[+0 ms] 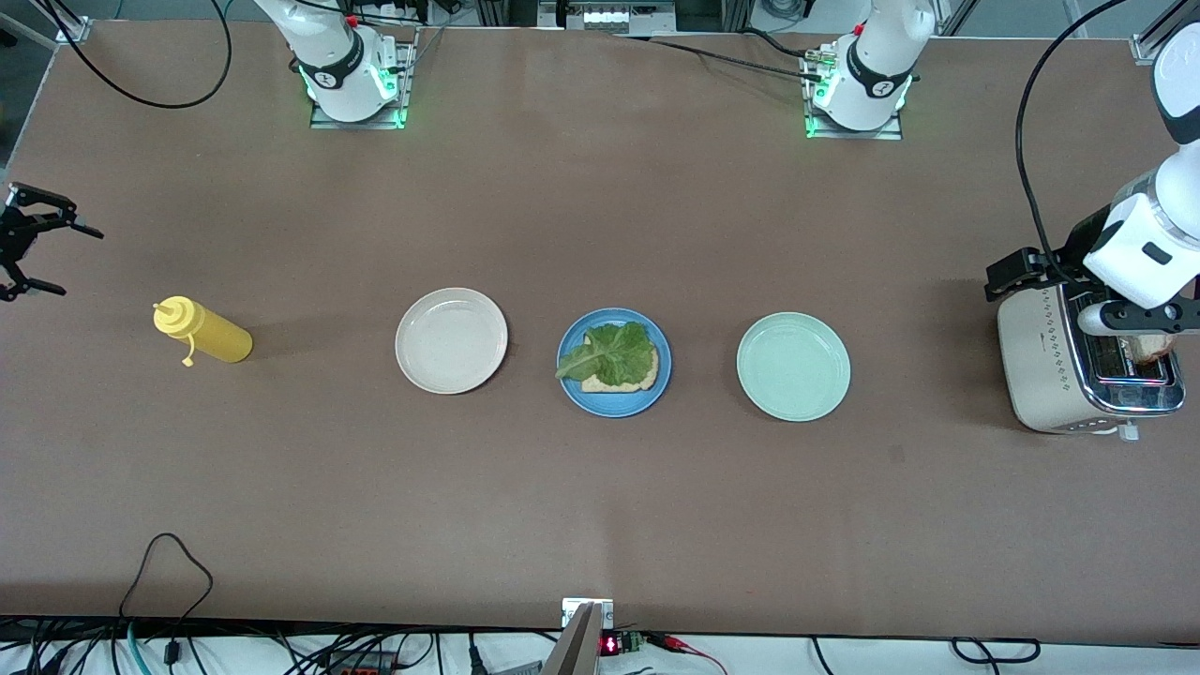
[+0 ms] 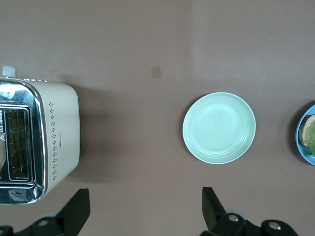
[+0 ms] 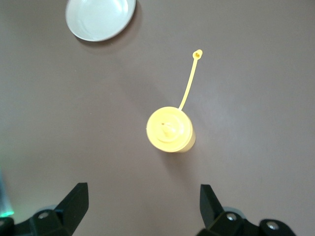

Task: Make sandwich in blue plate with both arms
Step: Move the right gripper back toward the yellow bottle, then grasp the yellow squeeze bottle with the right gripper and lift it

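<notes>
So the right gripper [image 1: 28, 246] hangs wide open with nothing in it at the table's 9 o'clock edge, over bare table just off the yellow squeeze bottle [image 1: 200, 331]. Next along the middle row is the cream plate [image 1: 451, 340], then the blue plate [image 1: 614, 363] dead center with one bread slice [image 1: 619, 377] and a lettuce leaf [image 1: 607, 354] on top — no second slice yet. At its 3 o'clock sits the mint plate [image 1: 793, 367]. The left gripper [image 1: 1130, 323] is open too, empty, hovering over the toaster [image 1: 1078, 370] — toast [image 1: 1151, 348] sits in the slot.
</notes>
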`<state>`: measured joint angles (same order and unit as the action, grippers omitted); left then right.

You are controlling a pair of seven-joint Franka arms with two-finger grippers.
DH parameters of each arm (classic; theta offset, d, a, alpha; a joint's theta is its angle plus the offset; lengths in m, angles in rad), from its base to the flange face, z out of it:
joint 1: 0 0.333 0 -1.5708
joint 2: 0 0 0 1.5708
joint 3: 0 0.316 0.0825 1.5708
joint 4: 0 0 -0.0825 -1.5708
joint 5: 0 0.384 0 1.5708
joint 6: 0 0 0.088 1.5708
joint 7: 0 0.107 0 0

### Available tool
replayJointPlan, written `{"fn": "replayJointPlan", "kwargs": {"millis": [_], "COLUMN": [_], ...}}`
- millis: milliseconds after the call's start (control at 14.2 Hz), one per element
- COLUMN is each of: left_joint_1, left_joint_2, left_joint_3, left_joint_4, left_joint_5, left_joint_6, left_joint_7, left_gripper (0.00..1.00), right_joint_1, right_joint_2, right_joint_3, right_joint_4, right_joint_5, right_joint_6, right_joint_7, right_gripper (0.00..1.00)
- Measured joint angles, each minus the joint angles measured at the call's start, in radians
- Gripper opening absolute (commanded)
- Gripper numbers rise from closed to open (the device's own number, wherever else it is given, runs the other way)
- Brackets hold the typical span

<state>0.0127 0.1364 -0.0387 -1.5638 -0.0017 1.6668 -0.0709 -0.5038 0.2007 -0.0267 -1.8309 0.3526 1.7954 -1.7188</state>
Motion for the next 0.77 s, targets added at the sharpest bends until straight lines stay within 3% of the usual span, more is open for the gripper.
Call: {"fn": "replayJointPlan", "kwargs": {"millis": [281, 774], "left_joint_1": [0.0, -0.001], "left_joint_2": [0.0, 0.003], "left_joint_3": [0.0, 0.0], "left_joint_4": [0.004, 0.004], "left_joint_5": [0.0, 0.013], "left_joint_6": [0.001, 0.001], "left_joint_7": [0.0, 0.003], "left_gripper": [1.0, 1.0], "right_joint_1": [-0.088, -0.135], "right_joint_2": [0.135, 0.315], "right_joint_3": [0.001, 0.017], "right_joint_4": [0.01, 0.073], "right_joint_5": [0.17, 0.323], "right_joint_6": [-0.015, -0.099], "right_joint_7": [-0.308, -0.577], "right_gripper": [1.0, 1.0]}}
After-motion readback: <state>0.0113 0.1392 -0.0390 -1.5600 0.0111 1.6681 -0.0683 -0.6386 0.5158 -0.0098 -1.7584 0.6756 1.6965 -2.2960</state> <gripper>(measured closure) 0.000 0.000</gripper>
